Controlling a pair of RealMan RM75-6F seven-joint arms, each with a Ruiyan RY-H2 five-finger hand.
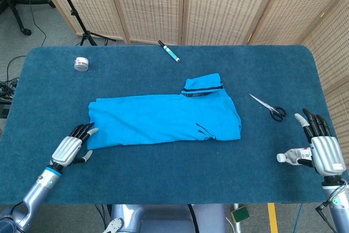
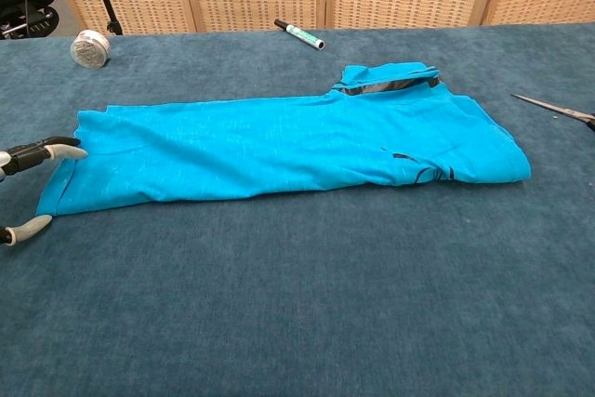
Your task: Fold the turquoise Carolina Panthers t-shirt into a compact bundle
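Observation:
The turquoise t-shirt [image 1: 163,117] lies folded lengthwise into a long band across the middle of the table, collar end to the right, with a sleeve with black trim [image 1: 203,87] sticking out at the back. In the chest view the shirt [image 2: 279,146] spans most of the frame. My left hand [image 1: 71,147] rests at the shirt's left end with its fingers apart; its fingertips [image 2: 58,148] reach the cloth's edge. My right hand [image 1: 320,147] stands far right near the table's front corner, fingers extended, holding nothing.
A small white bottle [image 1: 292,157] lies against my right hand's side. Scissors [image 1: 268,107] lie right of the shirt. A marker [image 1: 169,51] and a roll of tape [image 1: 81,64] lie at the back. Wicker screens stand behind the table.

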